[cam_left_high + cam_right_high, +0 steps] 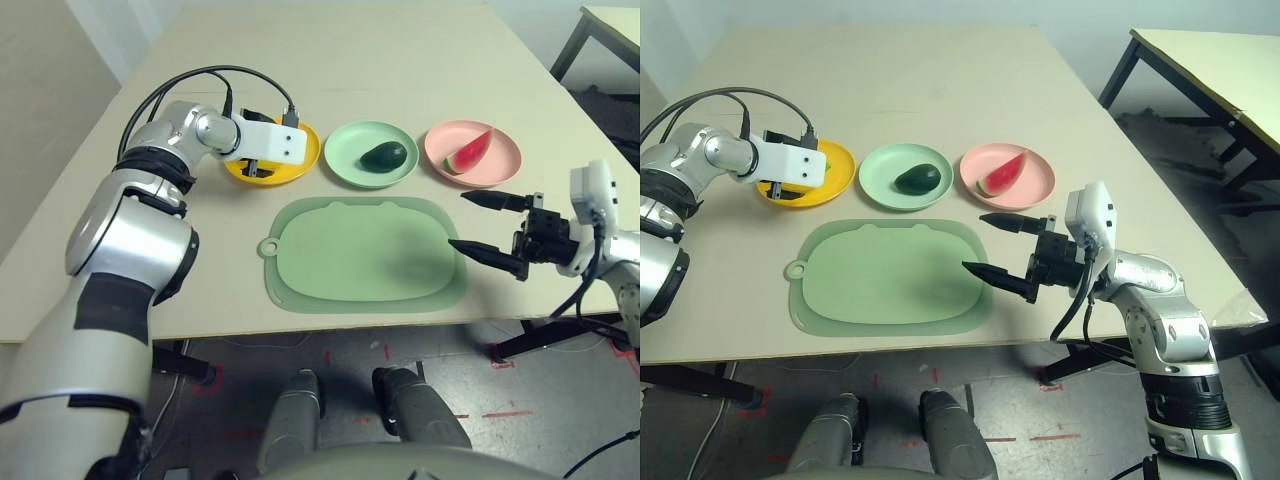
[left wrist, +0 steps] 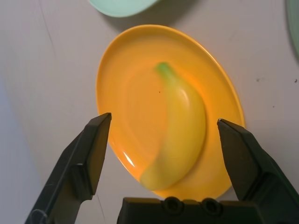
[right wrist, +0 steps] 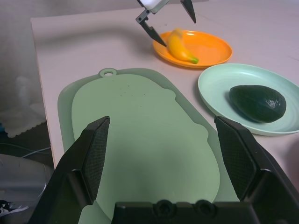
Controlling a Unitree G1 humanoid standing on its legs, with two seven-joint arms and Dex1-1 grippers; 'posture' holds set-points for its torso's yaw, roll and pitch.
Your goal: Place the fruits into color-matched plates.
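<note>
Green mat lies bare before the three filled plates.

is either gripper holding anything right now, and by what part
Nothing is held. The left gripper is open over the banana lying on the yellow plate; the right gripper is open and empty.

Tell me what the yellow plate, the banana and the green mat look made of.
Yellow plate: glossy hard plastic, judging by bright glints along its rim. Banana: smooth moulded plastic, evenly coloured, probably a toy. Green mat: matte, thin, raised edge; looks like silicone, though that is uncertain.
</note>
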